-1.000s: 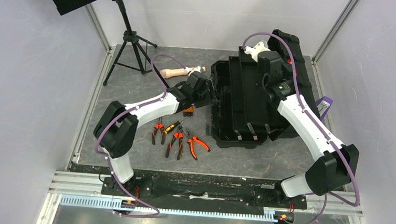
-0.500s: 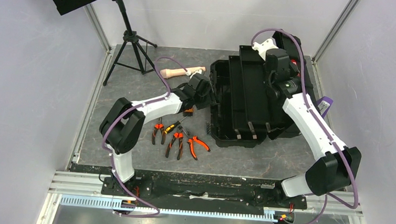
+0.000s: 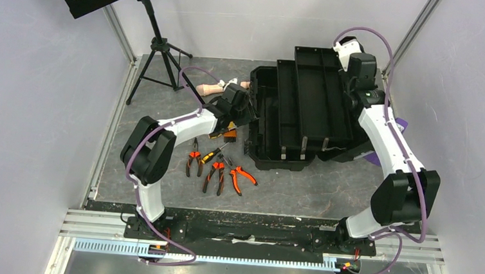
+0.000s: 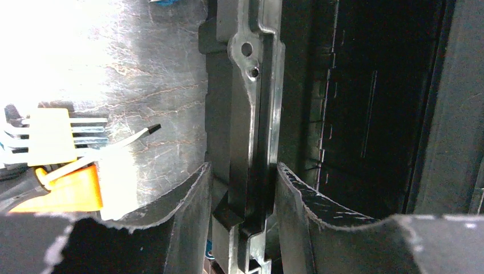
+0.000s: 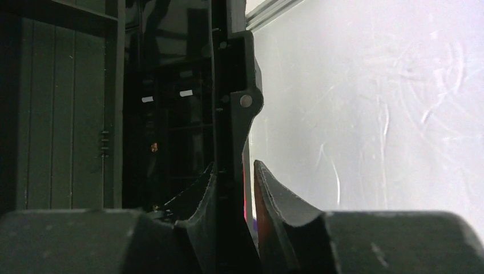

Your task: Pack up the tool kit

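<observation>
We see the large black plastic toolbox opened wider for loading: right gripper clamped on its lid; left gripper, jaws narrowing astride its wall, grip unclear.

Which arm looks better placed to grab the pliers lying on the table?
Probably the left. The pliers lie on its side of the table, close to the left gripper at the toolbox wall; the right gripper is clamped on the toolbox's far edge.
</observation>
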`<state>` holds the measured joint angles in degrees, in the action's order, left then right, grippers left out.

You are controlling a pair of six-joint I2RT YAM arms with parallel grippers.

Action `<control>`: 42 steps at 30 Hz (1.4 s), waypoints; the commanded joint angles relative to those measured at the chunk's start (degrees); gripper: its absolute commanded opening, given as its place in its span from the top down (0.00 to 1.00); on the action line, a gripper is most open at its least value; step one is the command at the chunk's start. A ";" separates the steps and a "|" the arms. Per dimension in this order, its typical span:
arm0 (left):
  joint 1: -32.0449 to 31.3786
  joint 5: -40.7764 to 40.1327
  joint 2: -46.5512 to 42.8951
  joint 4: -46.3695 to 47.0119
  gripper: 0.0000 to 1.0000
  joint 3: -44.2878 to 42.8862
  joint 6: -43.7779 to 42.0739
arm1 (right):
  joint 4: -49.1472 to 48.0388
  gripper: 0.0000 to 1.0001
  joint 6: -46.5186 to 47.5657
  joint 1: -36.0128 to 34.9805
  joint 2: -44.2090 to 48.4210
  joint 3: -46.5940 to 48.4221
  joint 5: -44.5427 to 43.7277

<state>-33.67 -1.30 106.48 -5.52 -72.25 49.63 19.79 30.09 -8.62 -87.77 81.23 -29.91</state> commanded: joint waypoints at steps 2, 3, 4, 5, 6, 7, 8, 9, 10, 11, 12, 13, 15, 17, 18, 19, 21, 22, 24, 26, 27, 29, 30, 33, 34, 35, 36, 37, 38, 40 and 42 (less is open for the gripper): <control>0.43 0.69 2.29 -2.48 0.52 2.00 -1.30 | -7.59 0.77 -9.75 2.70 -3.46 1.25 4.09; 0.40 0.98 2.32 -2.33 0.52 2.23 -1.12 | -7.47 0.74 -9.99 2.82 -3.34 1.14 4.24; 0.38 1.05 2.33 -2.16 0.53 2.49 -0.86 | -7.43 0.70 -10.24 2.82 -3.05 1.04 4.57; 0.44 1.04 2.33 -1.98 0.54 2.78 -0.64 | -7.43 0.66 -10.54 2.82 -2.65 0.99 4.84; 0.40 1.04 2.31 -1.95 0.55 3.05 -0.40 | -7.48 0.62 -10.81 2.82 -2.16 1.01 5.18; 0.39 1.04 2.14 -1.83 0.56 3.29 -0.12 | -7.36 0.57 -10.96 2.78 -1.90 1.15 5.26; 0.37 1.04 2.09 -1.73 0.57 3.55 0.17 | -7.17 0.53 -11.06 2.86 -1.72 1.49 5.22; 0.36 2.05 1.99 -1.49 0.58 3.86 0.52 | -6.84 0.49 -11.18 2.93 -1.46 1.87 5.16; 0.36 2.77 1.82 -1.20 0.59 4.17 0.87 | -6.63 0.47 -11.27 2.91 -1.32 2.25 5.15; 0.36 3.16 1.66 -0.92 0.60 4.51 1.31 | -6.51 0.45 -11.41 2.92 -1.02 2.56 5.09; 0.36 3.39 1.46 -0.66 0.60 4.80 1.66 | -6.37 0.44 -11.52 2.91 -0.70 2.83 5.03; 0.36 3.56 1.35 -0.39 0.61 5.15 2.02 | -6.09 0.42 -11.83 2.92 -0.41 3.16 4.95; 0.33 3.80 1.15 -0.06 0.62 5.68 2.44 | -5.46 0.39 -12.51 2.91 0.57 3.74 4.94; 0.27 3.85 1.02 -0.02 0.63 6.10 2.65 | -4.80 0.37 -13.14 2.91 1.74 4.18 5.65; 0.27 3.96 1.01 0.03 0.63 6.38 2.83 | -4.34 0.36 -13.65 2.93 2.53 4.41 5.88; 0.27 4.14 0.92 0.15 0.63 6.54 3.09 | -3.86 0.34 -14.20 2.91 3.24 4.64 5.98; 0.12 4.62 0.77 0.50 0.63 6.98 3.61 | -2.59 0.30 -15.75 2.89 4.97 5.16 7.16; -0.03 4.81 0.71 0.59 0.63 7.08 3.83 | -2.17 0.28 -16.57 2.92 6.09 5.14 8.20; -0.46 5.11 0.45 0.73 0.63 7.16 4.20 | -1.35 0.25 -18.34 2.91 8.64 4.56 10.78; -0.92 5.28 0.11 0.78 0.63 7.51 4.60 | -1.08 0.22 -20.60 2.96 11.40 2.88 13.05; -1.16 5.33 -0.14 0.90 0.63 7.77 4.73 | -1.02 0.20 -21.91 2.92 13.08 1.63 14.10; -1.20 5.37 -0.71 1.20 0.63 8.53 5.10 | -1.06 0.18 -24.09 2.98 16.22 -1.10 17.43; -1.09 5.08 -1.16 1.30 0.63 9.05 5.21 | -0.96 0.17 -24.99 2.93 17.84 -2.33 18.55; -0.71 3.24 -2.83 1.14 0.63 10.94 5.39 | -0.92 0.16 -27.22 2.91 23.27 -7.09 19.58; -0.49 2.67 -3.36 1.07 0.64 11.58 5.39 | -0.87 0.16 -28.03 2.95 24.88 -8.63 19.84; -0.21 2.05 -3.90 1.04 0.64 12.37 5.35 | -0.96 0.16 -28.82 2.95 26.68 -10.32 20.13; 0.04 1.68 -4.35 0.96 0.64 12.94 5.26 | -0.98 0.16 -29.88 2.92 28.18 -11.94 20.64; 0.26 1.57 -4.70 0.87 0.64 13.36 5.13 | -1.12 0.16 -31.29 2.91 29.72 -13.57 21.42; -2.20 1.56 -4.97 0.65 0.65 13.80 5.05 | -1.29 0.16 -32.48 2.91 31.22 -14.97 22.35; 0.70 1.54 -5.67 0.42 0.65 14.58 4.96 | -1.62 0.16 -33.95 2.91 33.20 -17.51 25.03; 1.01 0.11 -6.25 0.34 0.65 15.43 4.87 | -1.71 0.16 -34.65 2.91 34.83 -19.32 27.27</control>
<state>-33.45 1.15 100.97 3.51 -60.40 53.74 19.03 -0.12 -5.67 -55.51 64.88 -8.23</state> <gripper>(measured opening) 0.451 0.840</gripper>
